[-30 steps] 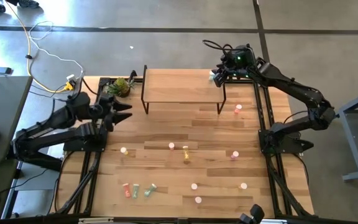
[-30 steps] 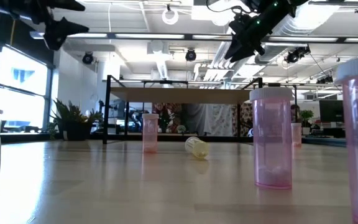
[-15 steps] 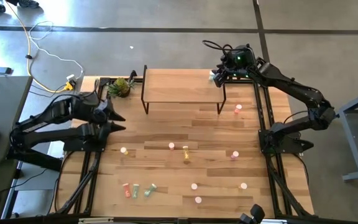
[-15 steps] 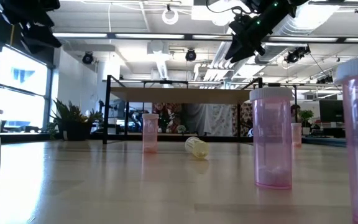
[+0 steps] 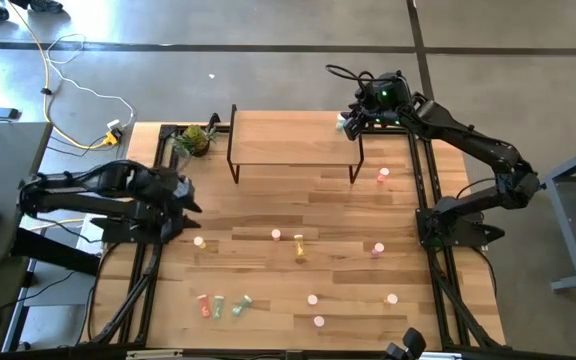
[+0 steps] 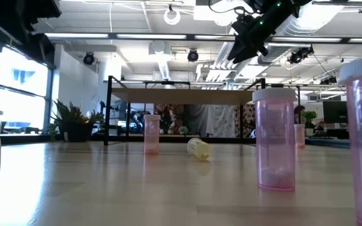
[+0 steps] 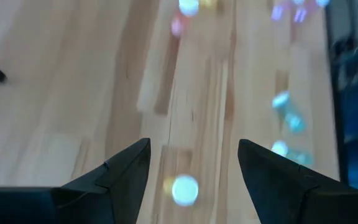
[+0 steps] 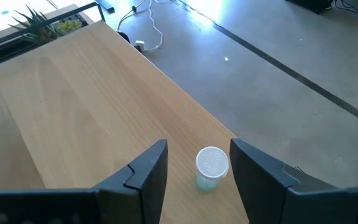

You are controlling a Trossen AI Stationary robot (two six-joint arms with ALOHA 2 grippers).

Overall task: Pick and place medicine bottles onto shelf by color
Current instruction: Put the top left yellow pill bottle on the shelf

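The shelf [image 5: 293, 140] stands at the table's far side. A green bottle with a white cap [image 8: 211, 167] stands upright on its top near the far right corner. My right gripper [image 8: 197, 146] hangs open over that corner [image 5: 346, 122], a finger on either side of the bottle and a gap showing at each. My left gripper [image 7: 194, 146] is open near the table's left edge [image 5: 190, 200], tipped down at the table. A yellow-orange bottle [image 7: 185, 188] stands ahead of its fingers [image 5: 199, 242]. Other medicine bottles stand or lie across the table.
A small potted plant [image 5: 193, 140] sits at the far left, beside the shelf. Pink bottles [image 5: 377, 249] [image 5: 383, 176] stand on the right, pale ones [image 5: 312, 299] near the front. A pink and green group [image 5: 220, 305] lies at the near left. One yellow bottle [image 6: 198, 149] lies on its side mid-table.
My left arm has swung away from the plant toward the table's near edge, and its gripper has tipped from nearly level down toward the table, short of the yellow-orange bottle. Its fingers have stayed open.
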